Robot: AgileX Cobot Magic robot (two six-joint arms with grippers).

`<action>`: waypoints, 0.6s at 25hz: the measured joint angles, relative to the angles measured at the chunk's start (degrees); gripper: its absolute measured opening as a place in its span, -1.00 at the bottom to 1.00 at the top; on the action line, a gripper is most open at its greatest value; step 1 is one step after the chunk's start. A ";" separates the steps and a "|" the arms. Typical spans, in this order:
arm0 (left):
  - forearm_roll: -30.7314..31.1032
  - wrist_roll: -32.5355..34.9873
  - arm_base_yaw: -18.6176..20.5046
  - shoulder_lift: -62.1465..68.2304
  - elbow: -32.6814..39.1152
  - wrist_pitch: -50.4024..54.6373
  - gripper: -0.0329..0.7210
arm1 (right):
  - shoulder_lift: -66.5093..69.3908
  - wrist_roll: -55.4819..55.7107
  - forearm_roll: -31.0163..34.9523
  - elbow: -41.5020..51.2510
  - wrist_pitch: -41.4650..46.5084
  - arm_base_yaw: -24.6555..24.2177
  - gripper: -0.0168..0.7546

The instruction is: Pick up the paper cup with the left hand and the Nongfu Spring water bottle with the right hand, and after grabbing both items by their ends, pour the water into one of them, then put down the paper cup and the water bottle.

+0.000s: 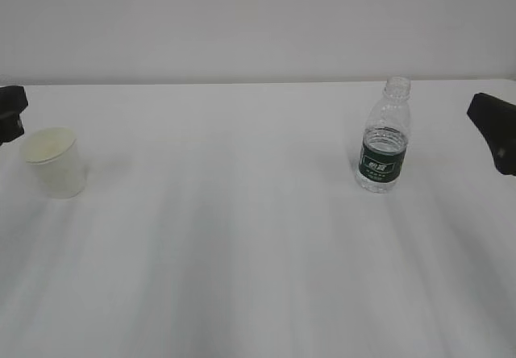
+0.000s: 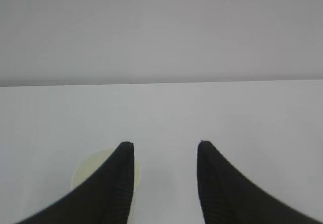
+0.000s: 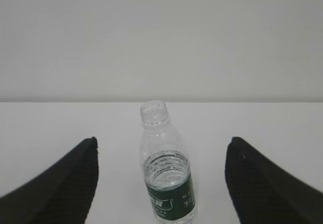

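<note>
Both arms are at the edges of the table and nothing is in hand, so this reads as the very start of the job. The paper cup [image 1: 55,163] stands upright on the white table [image 1: 242,245] at the far left, and the left gripper [image 2: 162,146] sits above and on the near side of it with its jaws apart and nothing between them; in the left wrist view the cup's rim peeks out beneath the left finger rather than in the gap, so it looks off-centre for a grab. Over on the right, the water bottle [image 1: 382,136] stands upright and uncapped, with water [image 3: 166,171] sitting around the top of its green label. The right gripper [image 3: 161,146] has its jaws spread wide, and the bottle lines up neatly between them in the right wrist view, though the outside view shows the gripper clearly apart from it near the right edge. So, by my reading: no pick-up done, no pour done, no set-down done. What's left is everything: close on the cup, close on the bottle, lift both, bring them together, tip the bottle into the cup, then place both back down.
</note>
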 joint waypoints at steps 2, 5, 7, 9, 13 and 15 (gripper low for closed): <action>0.00 0.00 -0.03 0.88 0.00 -0.24 -0.13 | 1.43 0.09 -1.10 0.00 -1.36 0.00 0.56; 0.61 0.00 -0.03 2.20 0.00 -0.31 -0.11 | 2.35 0.22 -2.41 0.00 -2.47 0.00 0.56; 1.41 0.00 -0.03 2.44 0.00 -0.66 -0.03 | 2.48 0.22 -2.78 0.00 -2.59 0.00 0.56; 1.72 0.00 -0.03 2.44 0.00 -0.71 0.17 | 2.48 0.33 -2.91 0.00 -2.70 0.00 0.56; 1.99 0.00 -0.03 2.44 0.00 -0.61 0.66 | 2.48 0.41 -3.01 0.00 -2.79 0.00 0.56; 2.09 0.00 -0.03 2.44 0.00 -0.61 0.75 | 2.48 0.41 -3.01 0.00 -2.79 0.00 0.56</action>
